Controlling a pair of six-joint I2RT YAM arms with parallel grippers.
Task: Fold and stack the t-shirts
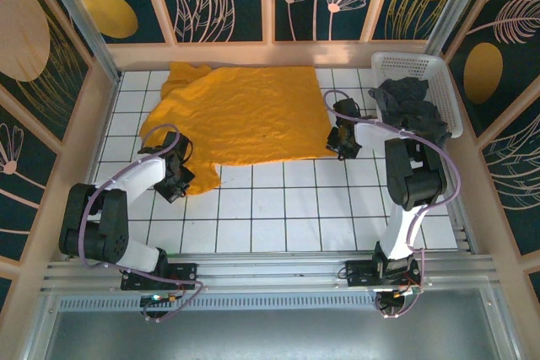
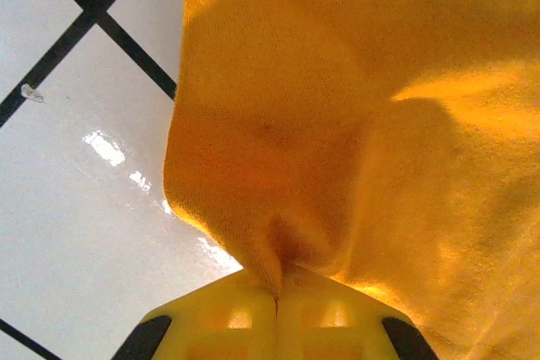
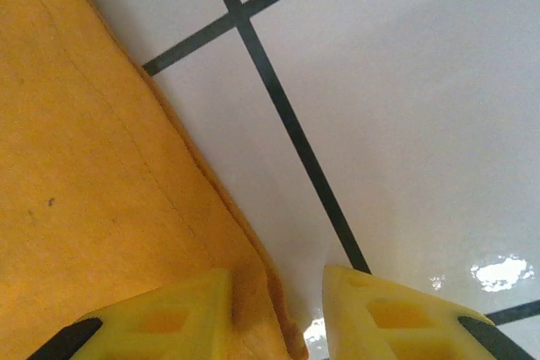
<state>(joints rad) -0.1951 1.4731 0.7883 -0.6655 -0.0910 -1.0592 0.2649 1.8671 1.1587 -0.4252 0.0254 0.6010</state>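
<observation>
The bright orange-yellow t-shirt (image 1: 245,115) lies rumpled across the upper middle of the tiled table (image 1: 337,208), its lower-left corner pinched tight by the left gripper (image 2: 277,297), while the right gripper (image 3: 278,292) stands spread astride its hem.

Top camera looks down; wrist cameras, close-up, share the orange t-shirt (image 1: 245,115).

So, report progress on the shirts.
Nothing folded or stacked yet. In hand: the bright orange-yellow cloth t-shirt lies spread out, left gripper shut on its near-left corner, right gripper straddling its right edge, jaws apart. Left: folding it, then the dark grey t-shirt in the white lattice basket.
</observation>
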